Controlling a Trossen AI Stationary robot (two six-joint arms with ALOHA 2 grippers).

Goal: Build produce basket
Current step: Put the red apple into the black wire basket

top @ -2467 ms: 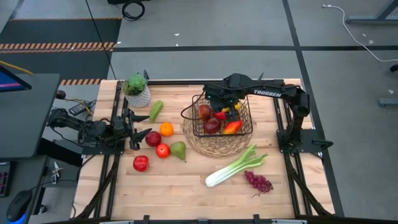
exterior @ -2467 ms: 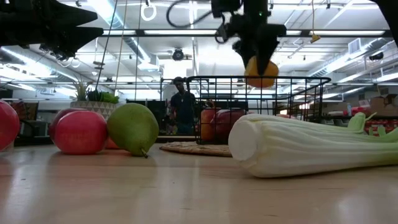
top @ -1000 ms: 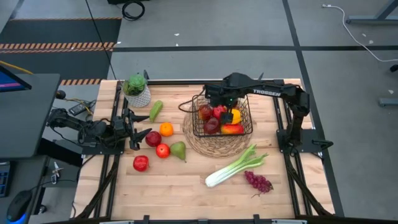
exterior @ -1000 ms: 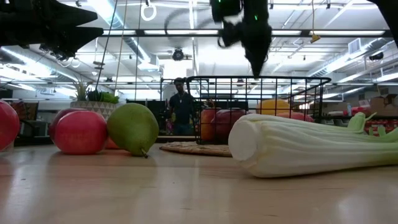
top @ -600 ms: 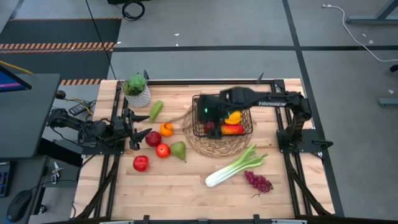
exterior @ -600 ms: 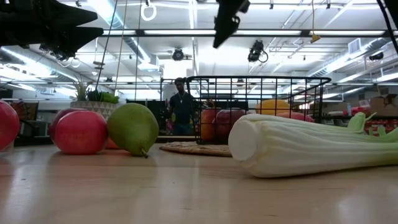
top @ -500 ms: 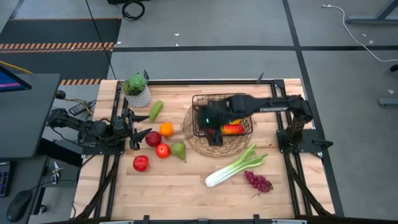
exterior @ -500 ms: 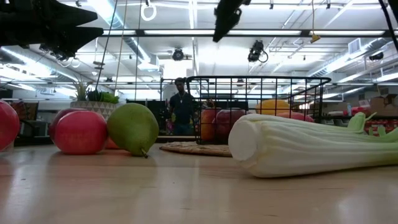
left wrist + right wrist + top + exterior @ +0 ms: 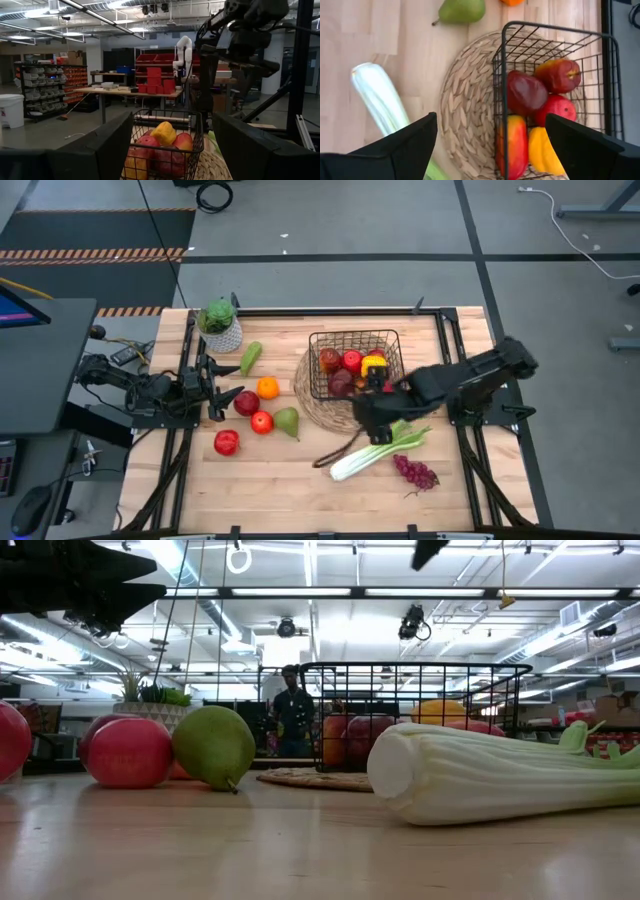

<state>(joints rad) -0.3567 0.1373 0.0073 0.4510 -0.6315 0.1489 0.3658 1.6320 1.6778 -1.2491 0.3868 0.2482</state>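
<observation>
The black wire basket [image 9: 355,365] stands on a round woven mat [image 9: 340,402] and holds red apples [image 9: 526,93], a yellow pepper [image 9: 544,149] and a red pepper [image 9: 512,146]. My right gripper [image 9: 366,418] hangs open and empty above the mat's near edge, beside the celery [image 9: 375,450] lying on the table. Purple grapes [image 9: 415,472] lie near the celery. At the left lie an orange [image 9: 267,388], three red apples [image 9: 246,403], a green pear and a long green vegetable [image 9: 287,421]. My left gripper [image 9: 222,380] waits open at the left edge, next to them.
A potted green plant [image 9: 220,325] stands at the far left corner. Bare wood lies along the near edge, left of the celery. In the low view a person [image 9: 291,710] stands in the room beyond the table.
My right gripper has swung from above the basket toward the table's near edge, rising a little and rolling, and now hangs over the mat's near rim by the celery. It has let go of the yellow pepper and is now open and empty. The other produce has not moved.
</observation>
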